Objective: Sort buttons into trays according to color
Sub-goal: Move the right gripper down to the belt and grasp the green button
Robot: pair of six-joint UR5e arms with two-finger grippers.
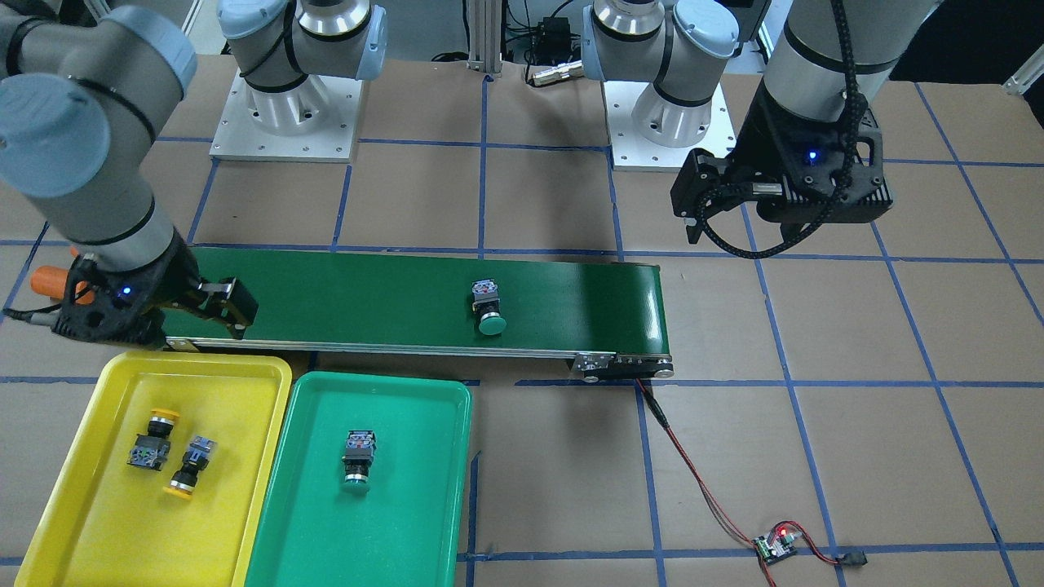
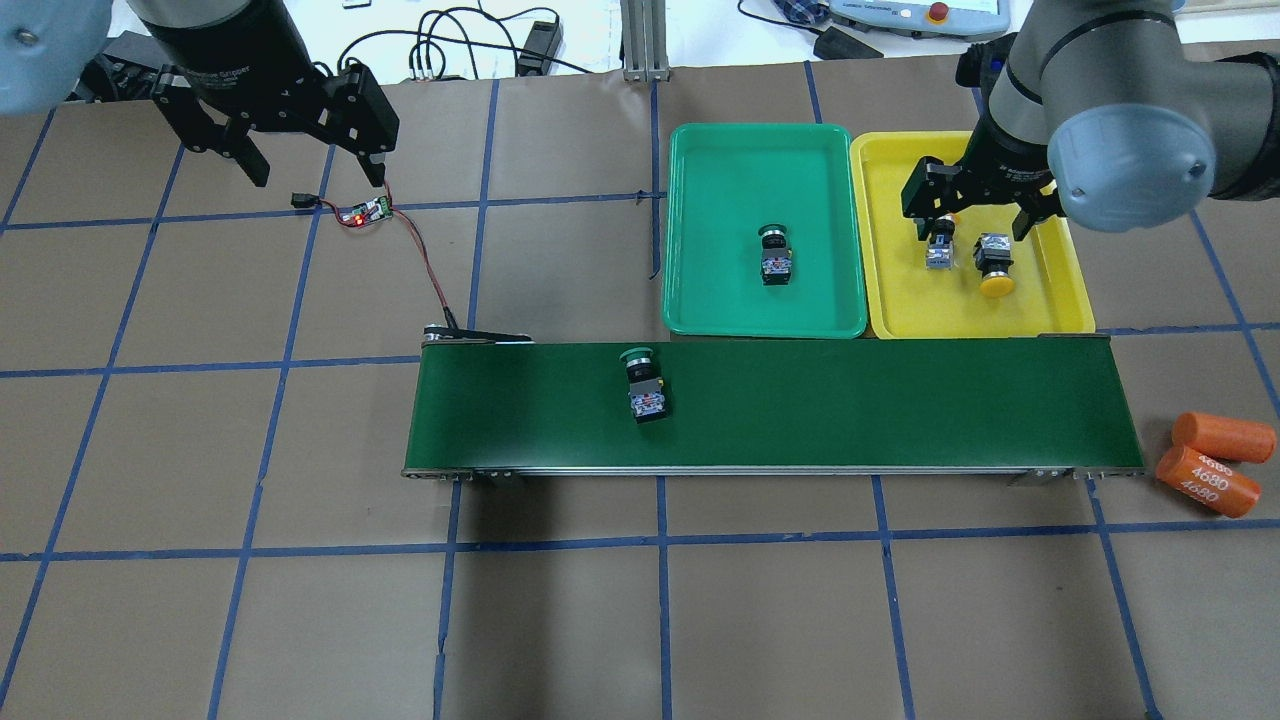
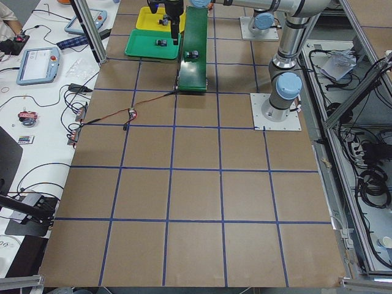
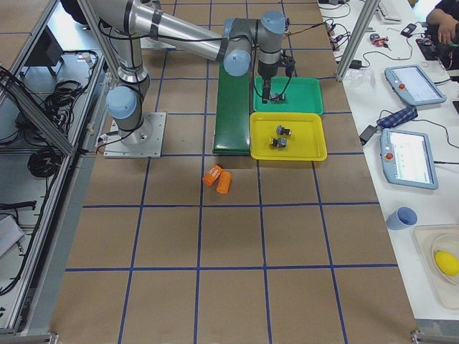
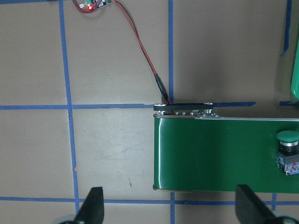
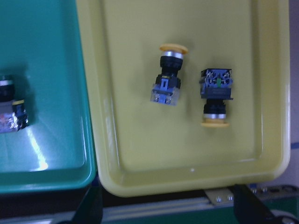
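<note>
My left gripper (image 2: 318,175) apart, empty, over table (image 2: 200,450) | my right gripper (image 2: 972,232) apart, empty, over yellow tray (image 2: 1062,318) holding both yellow buttons (image 2: 996,268) | green button (image 2: 773,252) in green tray (image 2: 720,295) | second green button (image 2: 646,385) on conveyor belt (image 2: 880,400)

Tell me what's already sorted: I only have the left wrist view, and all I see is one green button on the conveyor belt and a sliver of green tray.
Observer: The yellow tray holds two buttons on their sides, one yellow button and a second yellow button beside it.
Operator: And the other tray?
Observer: One green button lies alone in the green tray.
Operator: Where's the right arm?
Observer: The right gripper hangs about over the yellow tray's edge next to the conveyor belt, jaws apart and empty.
</note>
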